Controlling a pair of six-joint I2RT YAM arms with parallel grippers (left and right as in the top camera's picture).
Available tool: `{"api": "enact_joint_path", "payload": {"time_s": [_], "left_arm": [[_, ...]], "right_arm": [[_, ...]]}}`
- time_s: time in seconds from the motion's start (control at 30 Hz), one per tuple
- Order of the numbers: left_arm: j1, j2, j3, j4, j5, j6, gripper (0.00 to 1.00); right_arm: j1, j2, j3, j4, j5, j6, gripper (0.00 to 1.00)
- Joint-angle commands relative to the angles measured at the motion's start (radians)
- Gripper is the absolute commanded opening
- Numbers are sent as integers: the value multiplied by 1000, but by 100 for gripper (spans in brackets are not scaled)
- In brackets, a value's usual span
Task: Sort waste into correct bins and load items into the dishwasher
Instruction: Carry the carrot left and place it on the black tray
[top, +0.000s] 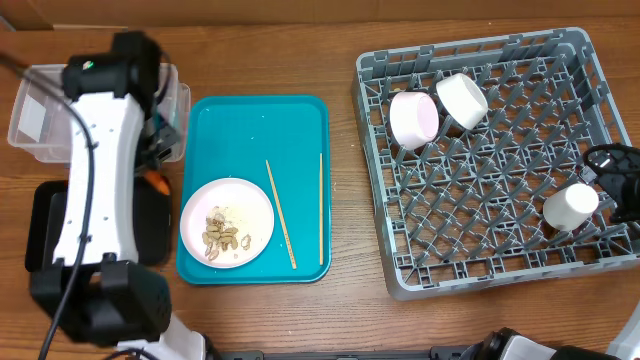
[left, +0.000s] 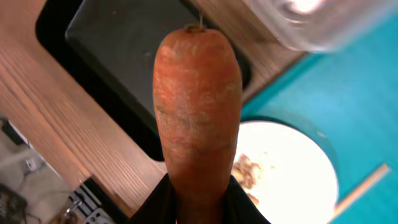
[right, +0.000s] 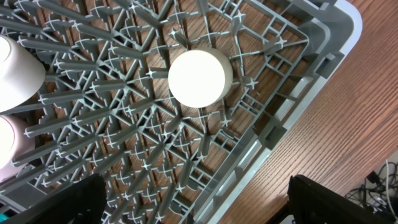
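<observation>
Left gripper (left: 198, 199): clenched on the thin end of a carrot (left: 198, 106); the fingers show only as dark shapes at the bottom of the wrist view
Carrot position: held clear of the table, its thick end over the black bin (left: 118, 56), with the clear container (left: 311, 22) just beside it
Risk, grip: likely a narrow hold at one end of a smooth, tapering root; a quick swing could make it pivot or slip out
Risk, release: the two bins sit side by side, so a release off-centre could strike a rim and send the carrot rolling onto the table; which bin takes food waste cannot be told
Risk, plate: the plate (left: 292, 168) lies near below with scraps (left: 245, 174) on it; a low sweep could knock it or the chopsticks (top: 280, 215)
Right gripper (right: 199, 202): fingers spread wide, grasping nothing, above the white cup (right: 200, 78) standing in the rack (right: 292, 124)
Risk, rack: closing too low could catch the tines
Surface: wood-grain table (top: 300, 320); a teal tray (top: 300, 110) carries plate and chopsticks; two other cups (top: 413, 118) lean at the rack's far side
Room: cables (right: 382, 180) lie past the table edge, blurred
</observation>
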Motion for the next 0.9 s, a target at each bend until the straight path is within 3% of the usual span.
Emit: {"api": "enact_joint_path", "payload": {"time_s": [0.0, 0.13, 0.23, 0.47, 0.57, 0.63, 0.67, 0.73, 0.77, 0.87], "left_arm": [[87, -15, -136, 71, 3, -6, 4], [203, -13, -313, 252, 127, 57, 4], [296, -13, -448, 365, 119, 58, 4], [369, -11, -635, 623, 98, 56, 4], [372, -11, -656, 671, 97, 57, 18], [373, -11, -656, 674, 98, 56, 21], [373, -11, -654, 674, 100, 57, 32], [373, -12, -643, 662, 101, 57, 83], [375, -14, -629, 647, 104, 57, 100], [377, -15, -542, 554, 126, 57, 100]], "right_arm": [[-2, -17, 7, 4, 1, -6, 96], [-2, -17, 7, 6, -10, -7, 96], [-2, -17, 7, 7, -10, -6, 96], [-2, -17, 7, 7, -10, -6, 96], [-2, -17, 7, 7, -10, -6, 96], [-2, -17, 7, 7, -10, -6, 96], [-2, -17, 7, 7, -11, -6, 96], [-2, -17, 7, 11, -27, -8, 96], [-2, -18, 7, 20, -64, -29, 96], [25, -18, 7, 44, -130, -76, 95]]}}
